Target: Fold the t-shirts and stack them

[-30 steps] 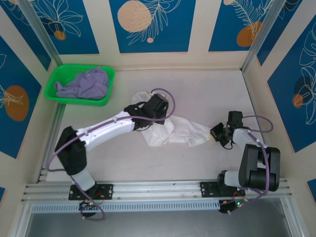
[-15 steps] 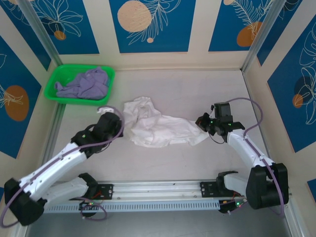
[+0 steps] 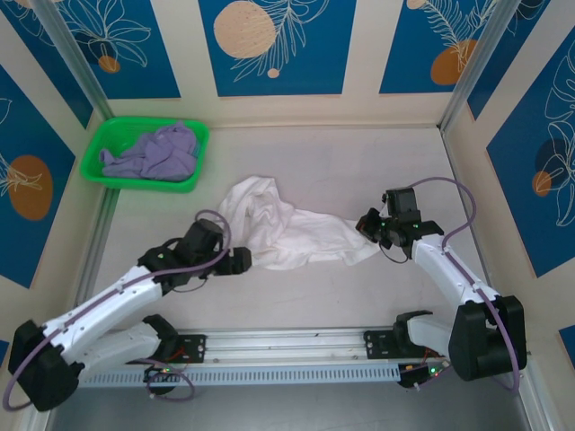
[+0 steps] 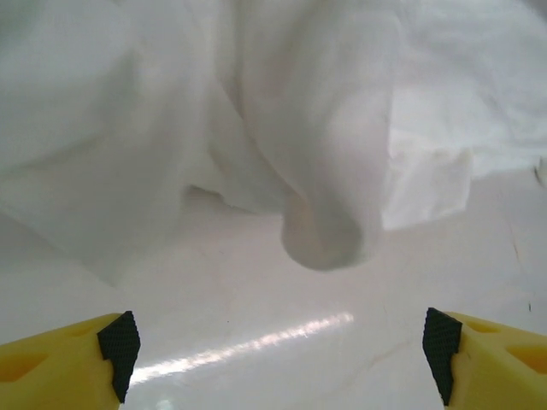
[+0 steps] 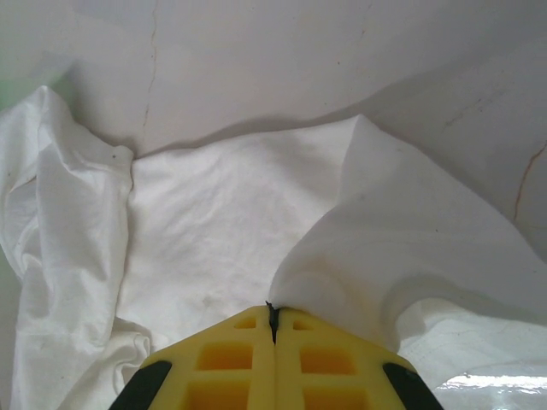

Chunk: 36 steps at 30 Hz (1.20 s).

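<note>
Mostly the white t-shirt is lying bunched on the surface, its folds hiding the sleeves. The right pincer is clenching its right edge. The left pincer is gaping just beside its near-left hem. The lavender t-shirt is sitting in the green basket.

We see a pale, matte surface w/ faint hairline cracks and a glare streak on it. Walls on 3 sides: cream, w/ blue panels carrying orange/peach discs & white leaf outlines. Alu posts at back corners; slotted alu rail along near edge.
</note>
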Available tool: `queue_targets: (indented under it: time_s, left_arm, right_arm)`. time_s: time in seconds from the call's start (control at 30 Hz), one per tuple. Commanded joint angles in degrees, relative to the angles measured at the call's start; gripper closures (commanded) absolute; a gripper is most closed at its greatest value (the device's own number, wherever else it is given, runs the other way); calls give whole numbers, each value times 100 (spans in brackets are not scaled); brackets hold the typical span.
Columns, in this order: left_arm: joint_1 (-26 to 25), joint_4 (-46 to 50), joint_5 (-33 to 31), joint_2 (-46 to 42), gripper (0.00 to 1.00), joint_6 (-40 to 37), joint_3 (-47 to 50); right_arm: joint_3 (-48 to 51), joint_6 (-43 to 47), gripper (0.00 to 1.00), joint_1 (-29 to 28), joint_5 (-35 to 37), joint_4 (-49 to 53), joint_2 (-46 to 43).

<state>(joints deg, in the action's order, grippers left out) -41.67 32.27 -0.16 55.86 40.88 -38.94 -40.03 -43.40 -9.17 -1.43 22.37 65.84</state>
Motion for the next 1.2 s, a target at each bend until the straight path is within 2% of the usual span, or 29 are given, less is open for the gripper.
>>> queue_targets:
  time_s: [0.0, 0.1, 0.27, 0.3, 0.43, 0.57, 0.73, 0.93, 1.17]
  left_arm:
    - [-311, -437, 245, 473, 12, 174, -182]
    - [-429, -534, -144, 1031, 16, 186, -299]
    - [-448, -915, -777, 1528, 31, 95, -526]
    - [-450, -931, -859, 1677, 40, 13, -672]
    - [-422, -951, -932, 2216, 100, -369, -1318]
    - [-342, -474, -950, 2292, 100, -885, -2507]
    - [-335, -238, -1454, 1523, 100, -1394, -3778]
    - [-333, -562, -1902, 537, 100, -1949, -4199]
    - [-331, -1274, -1802, -294, 100, -2399, -4316]
  right_arm:
    - [-23, 55, 100, 0, 84, 66, 24]
    - [-35, 59, 100, 18, 55, 94, 25]
    - [-75, 78, 100, 30, 56, 158, -84]
    - [-90, 71, 100, 31, 56, 174, -98]
    - [-331, 34, 100, 79, 33, 303, -107]
    - [-1103, 37, 100, 302, 46, 753, -212]
    - [-2097, 136, 100, 355, 454, 1222, -716]
    - [-2602, 241, 100, 391, 714, 1454, -1309]
    - [-2872, 426, 100, 377, 643, 1130, -2049]
